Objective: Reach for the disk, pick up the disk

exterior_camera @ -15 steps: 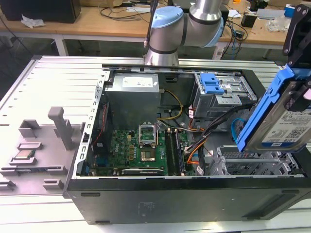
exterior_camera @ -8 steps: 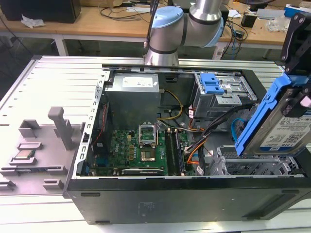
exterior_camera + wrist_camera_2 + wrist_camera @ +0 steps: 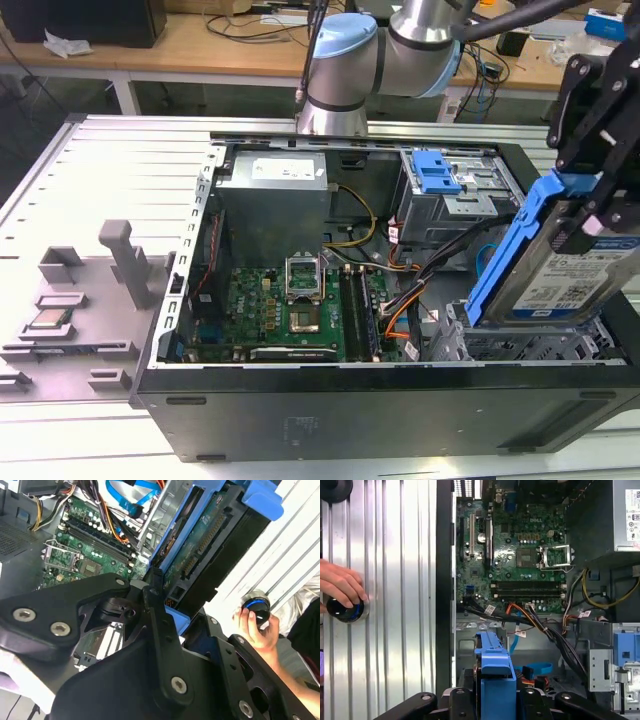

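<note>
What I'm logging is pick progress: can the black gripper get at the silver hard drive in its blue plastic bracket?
Yes, seemingly: the gripper is closed on the disk, holding it above the open computer case.

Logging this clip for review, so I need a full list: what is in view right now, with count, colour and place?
disk: one, silver with a white-and-blue label, in a bright blue bracket, tilted and lifted above the case at the exterior view's right, clamped by the gripper.
computer case: one, black, open, lying on the table.
motherboard: one, green, on the case floor.
power supply: one, grey, at the case's far end.
drive cage: one, grey with blue latches, inside the case.
CPU chip: one, small and square, on the grey fixture at the exterior view's left.
table: one, ribbed silver.
person's hand: one, on a round black knob.
gripper: one, black, shut on the disk.
</note>
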Controlling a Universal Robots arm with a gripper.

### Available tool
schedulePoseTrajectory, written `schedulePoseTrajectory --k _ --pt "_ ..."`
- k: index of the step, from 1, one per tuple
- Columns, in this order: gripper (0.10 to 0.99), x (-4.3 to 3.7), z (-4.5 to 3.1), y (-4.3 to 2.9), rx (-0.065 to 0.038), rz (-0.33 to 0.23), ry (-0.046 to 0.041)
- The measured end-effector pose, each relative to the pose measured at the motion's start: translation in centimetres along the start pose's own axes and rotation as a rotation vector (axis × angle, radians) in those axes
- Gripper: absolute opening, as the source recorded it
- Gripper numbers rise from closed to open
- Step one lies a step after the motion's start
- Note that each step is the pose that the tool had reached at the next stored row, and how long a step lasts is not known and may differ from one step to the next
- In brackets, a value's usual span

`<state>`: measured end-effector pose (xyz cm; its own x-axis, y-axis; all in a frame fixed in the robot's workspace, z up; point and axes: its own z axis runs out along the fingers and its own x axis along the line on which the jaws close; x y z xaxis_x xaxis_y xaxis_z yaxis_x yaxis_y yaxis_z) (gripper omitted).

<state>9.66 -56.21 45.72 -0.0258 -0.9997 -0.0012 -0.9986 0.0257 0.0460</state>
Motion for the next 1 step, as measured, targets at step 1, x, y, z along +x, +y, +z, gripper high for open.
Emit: schedulePoseTrajectory --k 1 --pt "0.369 -0.18 0.17 0.00 0.000 0.000 0.0000"
